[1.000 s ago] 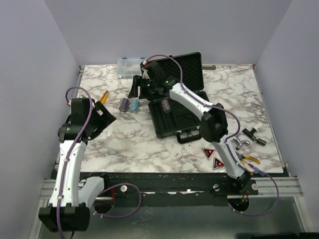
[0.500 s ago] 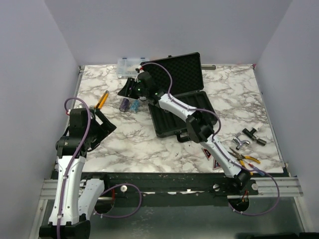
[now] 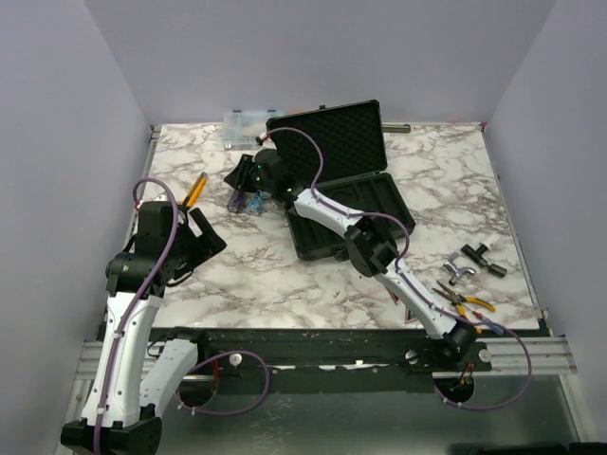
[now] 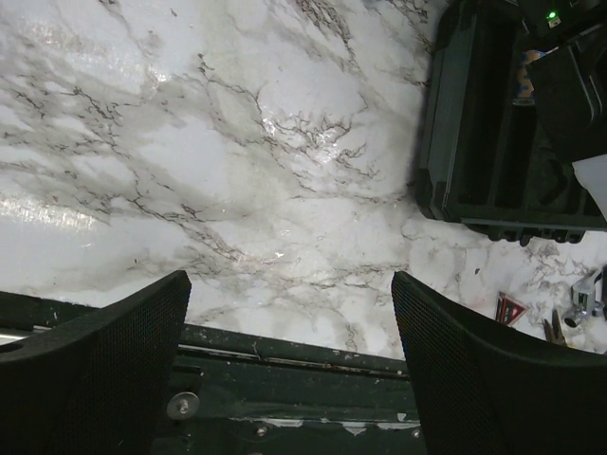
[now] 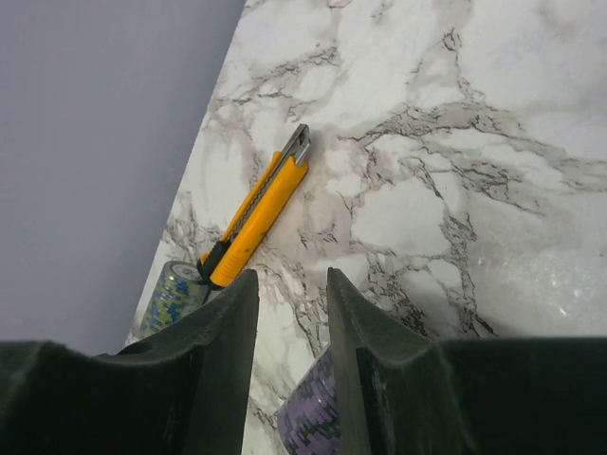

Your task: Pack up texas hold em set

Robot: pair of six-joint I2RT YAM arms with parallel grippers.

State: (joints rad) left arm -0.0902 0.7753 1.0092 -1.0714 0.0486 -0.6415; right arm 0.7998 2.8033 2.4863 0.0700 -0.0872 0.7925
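Marble-veined table (image 3: 455, 190). Black foam-lined briefcase (image 3: 387, 194), lid raised, slotted tray contents unclear, just beside right pincer (image 5: 292, 275), which is narrowly parted and empty. Half hidden under its finger: purple chip stack (image 5: 305, 422); cut off alongside: blue chip stack (image 5: 171, 294); beyond: orange knife (image 5: 258, 210). Spread wide, empty: left pincer (image 4: 289, 280), with a small red-black triangle (image 4: 510, 306) well apart.

White marble worktop (image 3: 237, 275). Small clear plastic organiser box (image 3: 248, 126) at far edge. Orange utility knife (image 3: 196, 188) near left edge. Yellow-handled pliers (image 3: 465, 300) and black T-shaped fitting (image 3: 484, 258) toward near right corner.
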